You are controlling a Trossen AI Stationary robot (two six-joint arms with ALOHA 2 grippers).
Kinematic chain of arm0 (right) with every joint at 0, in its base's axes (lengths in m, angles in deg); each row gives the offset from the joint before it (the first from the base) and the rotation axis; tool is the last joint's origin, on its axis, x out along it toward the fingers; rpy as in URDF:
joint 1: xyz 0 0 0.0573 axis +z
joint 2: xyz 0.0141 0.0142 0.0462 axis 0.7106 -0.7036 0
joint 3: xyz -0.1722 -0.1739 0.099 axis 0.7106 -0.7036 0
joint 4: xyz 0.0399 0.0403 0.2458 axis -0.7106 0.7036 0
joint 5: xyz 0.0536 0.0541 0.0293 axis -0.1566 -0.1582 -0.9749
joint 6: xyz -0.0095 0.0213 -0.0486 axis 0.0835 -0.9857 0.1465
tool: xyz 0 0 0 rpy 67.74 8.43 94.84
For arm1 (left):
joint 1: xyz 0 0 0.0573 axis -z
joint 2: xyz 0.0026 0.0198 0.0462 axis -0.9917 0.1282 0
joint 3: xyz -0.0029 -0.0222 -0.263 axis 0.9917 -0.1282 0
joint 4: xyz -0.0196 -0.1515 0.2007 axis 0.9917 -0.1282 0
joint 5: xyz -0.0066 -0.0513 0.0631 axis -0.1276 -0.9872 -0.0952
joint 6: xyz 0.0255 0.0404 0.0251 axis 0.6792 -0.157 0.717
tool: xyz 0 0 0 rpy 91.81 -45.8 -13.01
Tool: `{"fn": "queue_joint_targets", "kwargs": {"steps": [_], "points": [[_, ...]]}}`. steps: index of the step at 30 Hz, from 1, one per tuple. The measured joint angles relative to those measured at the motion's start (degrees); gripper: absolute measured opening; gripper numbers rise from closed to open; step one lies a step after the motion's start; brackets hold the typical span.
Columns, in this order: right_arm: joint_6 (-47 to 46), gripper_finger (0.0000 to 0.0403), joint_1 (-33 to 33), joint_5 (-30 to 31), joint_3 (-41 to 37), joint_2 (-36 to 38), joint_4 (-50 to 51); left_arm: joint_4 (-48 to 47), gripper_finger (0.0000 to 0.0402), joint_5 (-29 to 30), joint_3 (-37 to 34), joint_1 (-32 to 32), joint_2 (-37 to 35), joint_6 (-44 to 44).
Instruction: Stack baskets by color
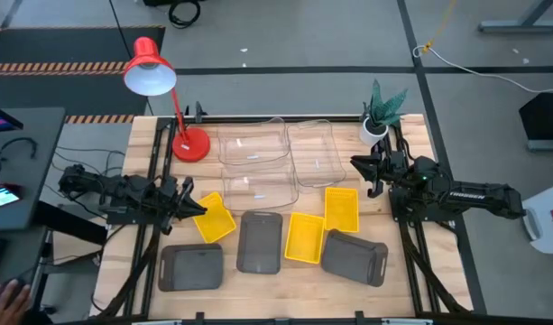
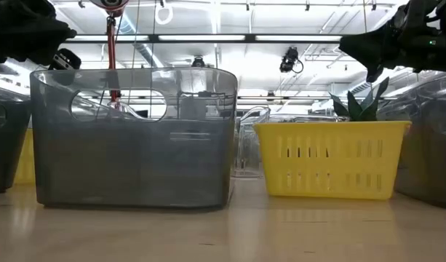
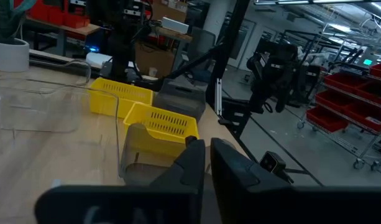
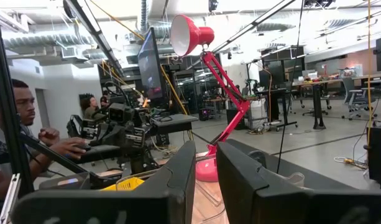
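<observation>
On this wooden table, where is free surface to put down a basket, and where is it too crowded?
Bare wood shows along the right edge, beside the dark grey plastic basket, and at the left rear corner to the left of the red desk lamp's base. A narrow strip runs along the front edge. The centre is crowded: clear transparent baskets and yellow plastic baskets lie close together.

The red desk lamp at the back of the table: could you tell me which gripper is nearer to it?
The left. The left gripper sits just in front of the lamp's base, over a yellow basket. The right gripper is across the table, beside the potted plant.
</observation>
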Motion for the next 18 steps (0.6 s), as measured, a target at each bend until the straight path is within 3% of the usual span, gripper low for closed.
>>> {"fn": "queue_joint_targets", "kwargs": {"steps": [18], "points": [[0.0, 0.0071, 0.0, 0.0, 0.0, 0.0, 0.0, 0.0, 0.0028, 0.0, 0.0, 0.0, 0.0, 0.0]]}}
